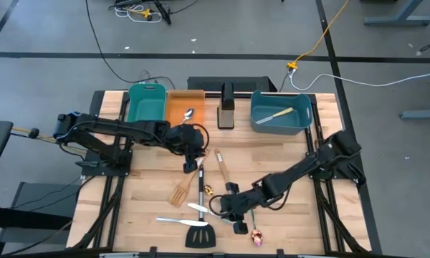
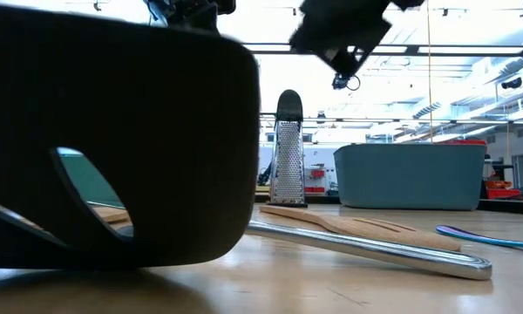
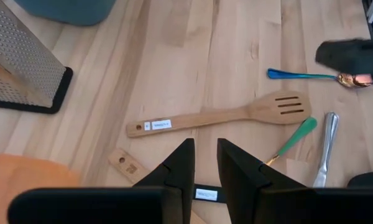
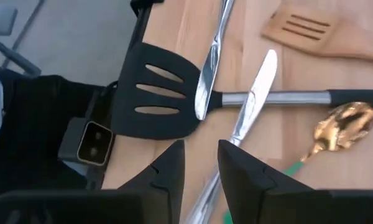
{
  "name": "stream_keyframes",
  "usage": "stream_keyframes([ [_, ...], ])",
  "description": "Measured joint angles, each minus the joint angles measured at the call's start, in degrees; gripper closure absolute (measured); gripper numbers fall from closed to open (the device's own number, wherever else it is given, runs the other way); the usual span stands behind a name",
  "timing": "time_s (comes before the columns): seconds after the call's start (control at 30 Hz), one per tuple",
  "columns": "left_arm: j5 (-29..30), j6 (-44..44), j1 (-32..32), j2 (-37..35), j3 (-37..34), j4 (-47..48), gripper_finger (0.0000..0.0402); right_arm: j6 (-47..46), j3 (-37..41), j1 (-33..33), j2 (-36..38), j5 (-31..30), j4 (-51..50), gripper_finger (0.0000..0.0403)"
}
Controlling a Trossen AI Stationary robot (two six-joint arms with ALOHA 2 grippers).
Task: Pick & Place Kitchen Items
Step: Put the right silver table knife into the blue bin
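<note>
We are looking at the pale wooden surface (image 1: 287,165) with utensils scattered in the front middle. The left tool (image 1: 193,154) is hovering over the long steel handle of the black slotted turner (image 1: 201,233), near the orange plastic bin (image 1: 178,109); its fingers (image 3: 180,165) are standing slightly apart with nothing between them. A pale wooden slotted spatula (image 3: 224,115) is lying just beyond them.

The right tool (image 1: 229,211) is working low over the front cluster. Its fingers (image 4: 236,168) are spread narrowly above the handle of a silver table knife (image 4: 252,93), not yet closed on it as far as we can tell. That knife is crossing the turner handle, a second silver knife (image 4: 211,62) is lying over the turner's blade, and a gold spoon with a green handle (image 4: 342,127) is sitting just beside.

Already placed: a silver spoon (image 1: 188,113) in the orange bin, a wooden-handled knife (image 1: 276,115) in the blue plastic bin (image 1: 281,123).

Risks, as we judge them: the knife is thin and flat, so the fingers may slip off or drag the turner along. The two arms are close together and could clip each other.
</note>
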State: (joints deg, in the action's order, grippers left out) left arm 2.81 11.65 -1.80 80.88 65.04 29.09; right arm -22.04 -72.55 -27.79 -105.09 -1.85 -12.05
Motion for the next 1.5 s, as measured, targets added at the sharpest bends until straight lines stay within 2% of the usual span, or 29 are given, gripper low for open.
stream_keyframes([
  [0.5, -0.05, 2.16, -1.84, 0.0, 0.0, 0.34, 0.0328, -1.51, 0.0, 0.02, -8.29, -1.15, 4.16, 0.0296],
  [0.93, -0.05, 3.18, -1.83, 0.02, 0.0, 0.36, 0.0328, -2.99, -0.04, 0.03, -9.89, -4.06, 4.92, 0.0296],
  [1.1, -0.04, 3.18, -1.83, 0.02, 0.0, 0.38, 0.0328, -2.28, -4.74, 0.04, -11.94, -3.83, 1.89, 0.0296],
  [1.33, -0.04, 3.17, -1.83, 0.07, 0.0, 1.33, 0.0328, 1.12, -18.69, 0.29, -18.59, -3.71, -15.5, 0.0296],
  [1.5, -0.04, 3.16, -2.0, 0.07, 0.0, 1.76, 0.0328, -2.6, -21.21, 0.44, -18.54, -6.09, -17.89, 0.0296],
])
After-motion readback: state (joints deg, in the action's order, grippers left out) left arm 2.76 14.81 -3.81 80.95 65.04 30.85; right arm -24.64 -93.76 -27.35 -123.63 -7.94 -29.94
